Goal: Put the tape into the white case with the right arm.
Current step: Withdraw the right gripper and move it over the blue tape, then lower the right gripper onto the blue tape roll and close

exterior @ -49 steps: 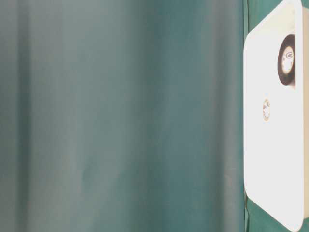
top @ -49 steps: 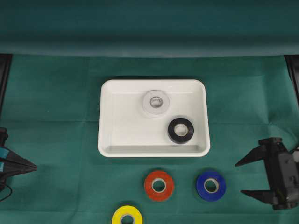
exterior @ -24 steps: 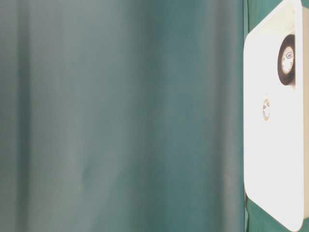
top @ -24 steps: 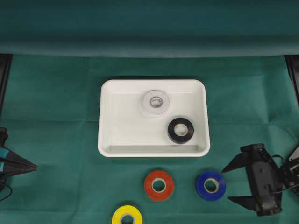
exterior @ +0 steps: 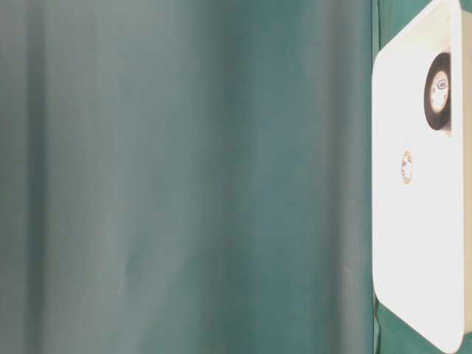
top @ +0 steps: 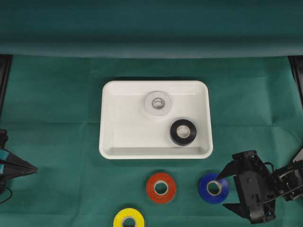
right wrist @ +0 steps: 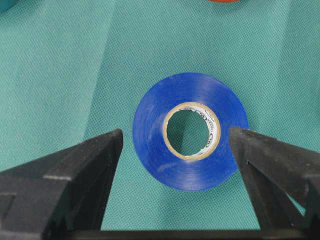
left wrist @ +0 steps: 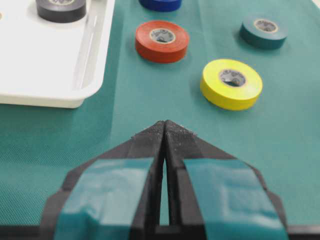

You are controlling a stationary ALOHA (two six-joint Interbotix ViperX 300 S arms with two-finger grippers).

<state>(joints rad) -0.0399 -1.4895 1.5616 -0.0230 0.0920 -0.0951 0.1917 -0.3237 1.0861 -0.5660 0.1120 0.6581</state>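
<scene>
The white case (top: 123, 130) lies mid-table with a white tape roll (top: 158, 103) and a black tape roll (top: 182, 132) inside. In front of it on the green cloth lie a red tape roll (top: 161, 187), a blue tape roll (top: 214, 187) and a yellow one (top: 129, 219). My right gripper (top: 224, 190) is open at the blue roll's right edge. In the right wrist view the blue roll (right wrist: 192, 167) lies flat between the spread fingers of that gripper (right wrist: 175, 132), untouched. My left gripper (top: 34, 168) rests shut at the far left, its tips (left wrist: 164, 122) pressed together.
The left wrist view also shows a teal tape roll (left wrist: 263, 31) beyond the yellow roll (left wrist: 231, 84), with the case's corner (left wrist: 50, 95) to the left. The table-level view shows mostly green curtain, with the case (exterior: 413, 243) at its right edge.
My right gripper has moved left and toward the front edge, from the table's right side up to the blue roll, its jaws staying open. The left arm and all rolls are still.
</scene>
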